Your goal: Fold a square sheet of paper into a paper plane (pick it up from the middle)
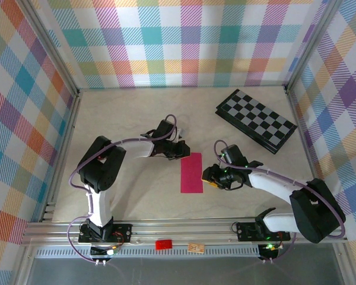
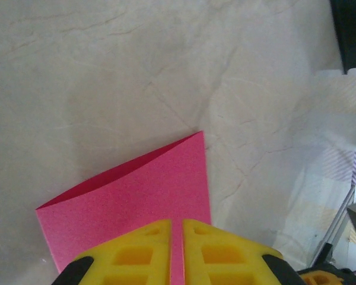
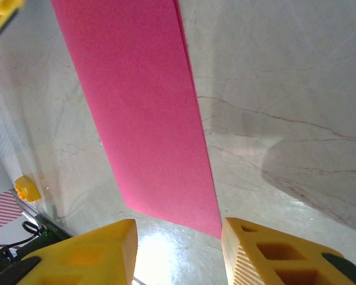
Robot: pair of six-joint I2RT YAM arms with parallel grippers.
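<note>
The square sheet of paper (image 1: 191, 173) lies folded in half as a narrow magenta-pink rectangle at the table's middle; it has no dart shape, so the paper plane is out of view. My left gripper (image 1: 180, 149) sits over the sheet's far left corner, shut. In the left wrist view its yellow fingertips (image 2: 177, 222) stand almost together above the sheet (image 2: 136, 190), whose upper layer gapes slightly at the far edge. My right gripper (image 1: 211, 177) is beside the sheet's right edge. It is open (image 3: 178, 228), with a corner of the sheet (image 3: 142, 119) between the fingers (image 3: 101, 249), untouched.
A black-and-grey checkerboard (image 1: 256, 120) lies at the back right. A small red tag (image 1: 163, 244) and a tan piece (image 1: 195, 247) rest on the front rail. Plaid walls enclose the table on three sides.
</note>
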